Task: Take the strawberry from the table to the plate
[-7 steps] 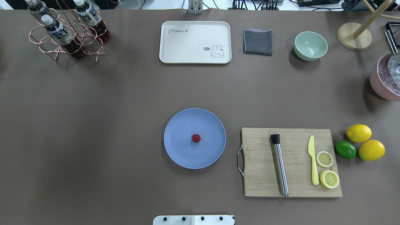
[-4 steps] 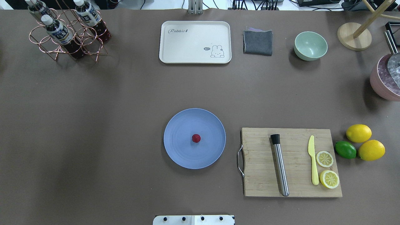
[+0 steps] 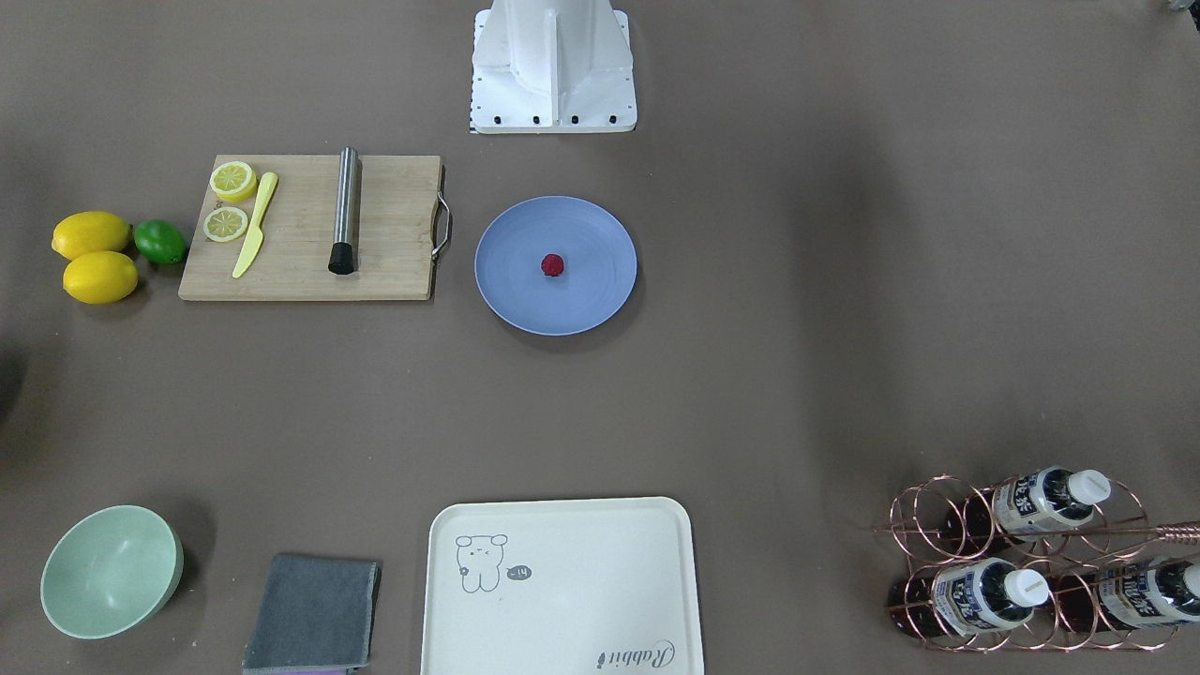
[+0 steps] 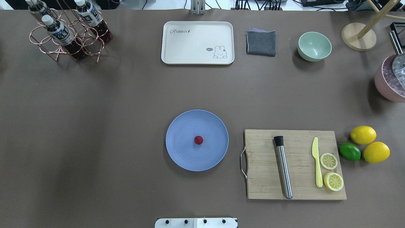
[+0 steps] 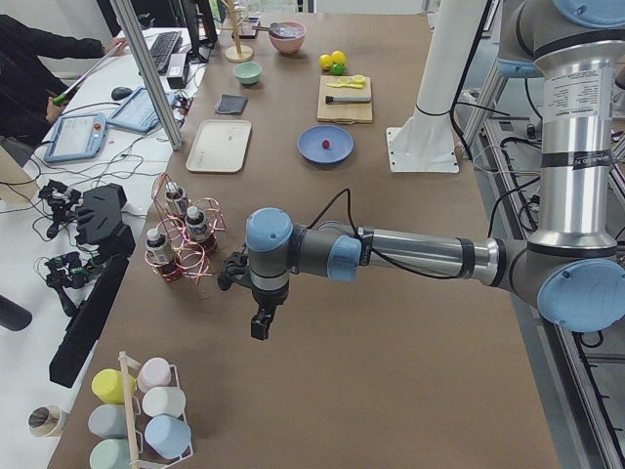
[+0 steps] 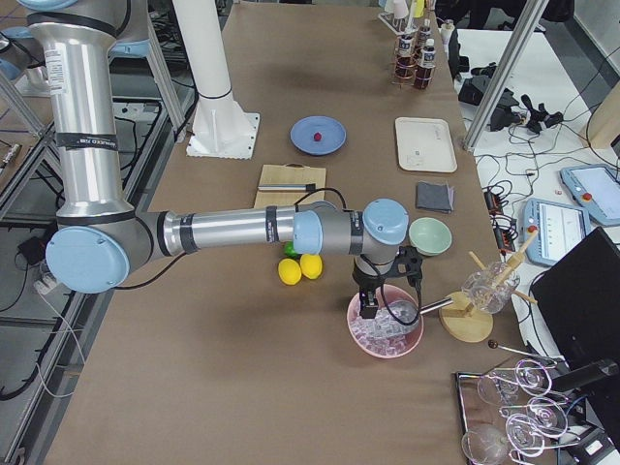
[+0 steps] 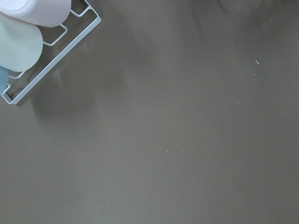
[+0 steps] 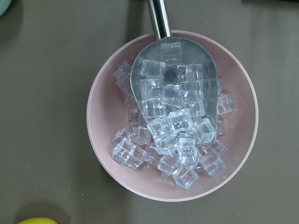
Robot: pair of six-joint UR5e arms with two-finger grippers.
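Observation:
The small dark-red strawberry (image 4: 198,140) (image 3: 552,265) lies at the middle of the round blue-grey plate (image 4: 183,155) (image 3: 516,291), which rests on the brown table (image 4: 110,126). Neither gripper is near it. My left gripper (image 5: 259,327) hangs over bare table far out at the left end, close to the white cup rack (image 5: 181,239). Over the pink ice bowl (image 6: 386,334) at the right end hangs my right gripper (image 6: 369,308). Both show only in the side views, so I cannot tell whether they are open or shut.
A cutting board (image 4: 295,164) with a steel muddler, yellow knife and lemon slices lies right of the plate; lemons (image 4: 363,135) and a lime (image 4: 350,151) sit beyond it. Cream tray (image 4: 197,42), grey cloth (image 4: 261,42) and mint bowl (image 4: 314,46) line the far edge.

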